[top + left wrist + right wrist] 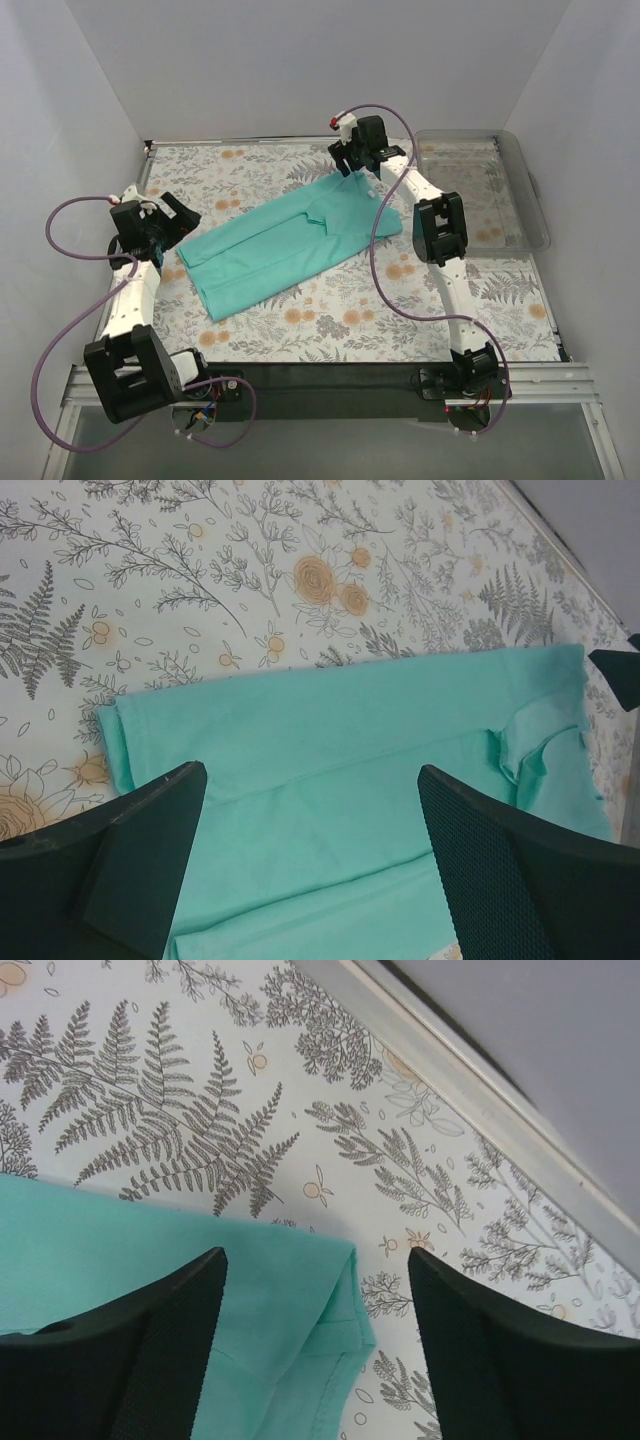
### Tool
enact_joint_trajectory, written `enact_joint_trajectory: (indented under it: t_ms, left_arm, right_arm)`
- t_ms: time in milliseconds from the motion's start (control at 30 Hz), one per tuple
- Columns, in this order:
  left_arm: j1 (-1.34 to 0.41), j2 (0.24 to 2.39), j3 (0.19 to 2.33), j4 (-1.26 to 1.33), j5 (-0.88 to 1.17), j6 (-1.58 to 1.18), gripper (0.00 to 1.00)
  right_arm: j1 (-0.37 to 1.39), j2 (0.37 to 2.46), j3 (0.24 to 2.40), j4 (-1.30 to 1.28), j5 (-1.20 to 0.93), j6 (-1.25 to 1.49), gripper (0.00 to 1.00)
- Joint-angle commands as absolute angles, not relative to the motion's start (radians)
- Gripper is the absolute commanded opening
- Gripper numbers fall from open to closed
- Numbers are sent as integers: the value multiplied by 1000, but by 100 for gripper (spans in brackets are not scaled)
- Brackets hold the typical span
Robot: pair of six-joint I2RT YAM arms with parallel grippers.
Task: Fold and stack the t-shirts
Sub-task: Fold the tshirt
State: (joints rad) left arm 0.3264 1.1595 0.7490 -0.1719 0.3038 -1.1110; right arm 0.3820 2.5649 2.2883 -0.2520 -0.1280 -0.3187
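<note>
Since the shirt needs another fold, my right gripper hangs open over its far corner, left gripper open near its hem.

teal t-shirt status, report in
Left gripper open, empty. Right gripper open over far corner of teal t-shirt. Folded lengthwise, flat. Clear bin aside, not blocking.
</note>
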Motion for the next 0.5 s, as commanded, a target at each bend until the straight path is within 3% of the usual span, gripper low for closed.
enact_joint_trajectory:
  t_ms: [0,133,200,333,467]
  left_arm:
    - [331,1210,802,-126,337,-1077,80]
    - [331,1221,831,-129,302,-1091,80]
    - [333,1186,834,-146,284,-1101,80]
    - [331,1085,834,-214,243,-1111,80]
    - [333,967,842,-302,222,-1124,81]
  right_arm:
    - [385,2401,2260,-135,-106,-402,68]
    - [385,2160,2018,-138,-378,-558,82]
    - [393,2025,1846,-199,-612,-692,82]
    - [484,1898,1666,-612,-937,-1173,82]
    - [708,1754,1386,-651,-792,-1365,79]
